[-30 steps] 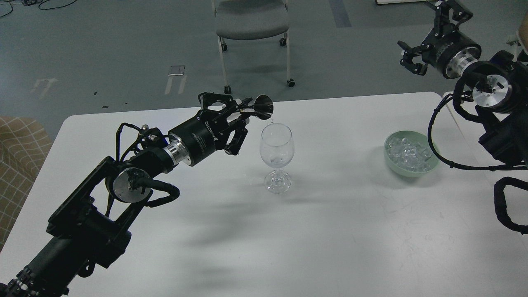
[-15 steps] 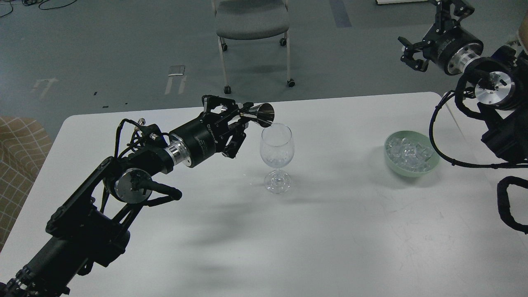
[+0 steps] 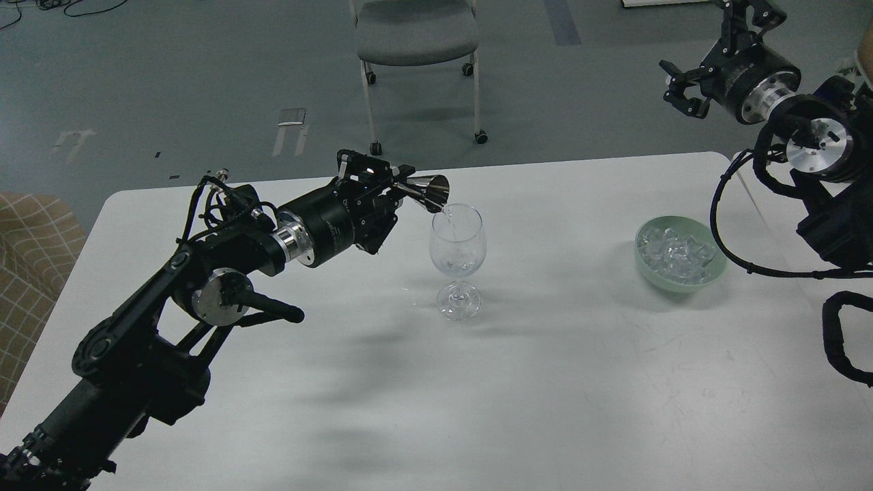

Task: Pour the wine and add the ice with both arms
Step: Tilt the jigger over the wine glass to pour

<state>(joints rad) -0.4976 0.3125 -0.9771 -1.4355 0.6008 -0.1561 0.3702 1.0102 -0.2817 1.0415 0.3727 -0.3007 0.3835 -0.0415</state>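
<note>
A clear stemmed wine glass [image 3: 457,259] stands upright near the middle of the white table [image 3: 545,382]. My left gripper [image 3: 395,185] is shut on a small silver metal measuring cup [image 3: 427,191], tipped on its side with its mouth at the glass's left rim; a thin clear stream runs into the glass. The ice [image 3: 676,254], several small clear cubes, lies in a pale green bowl [image 3: 679,279] at the right. My right gripper [image 3: 709,41] is open and empty, raised high beyond the table's far right corner, well above the bowl.
A grey office chair on castors [image 3: 416,41] stands on the floor beyond the table's far edge. A checked cushion [image 3: 27,245] sits off the table's left edge. My right arm's cables [image 3: 736,259] loop beside the bowl.
My left gripper has rolled and tipped the metal cup further down toward the glass's rim, and liquid now streams in. My right gripper rose slightly and then held.
</note>
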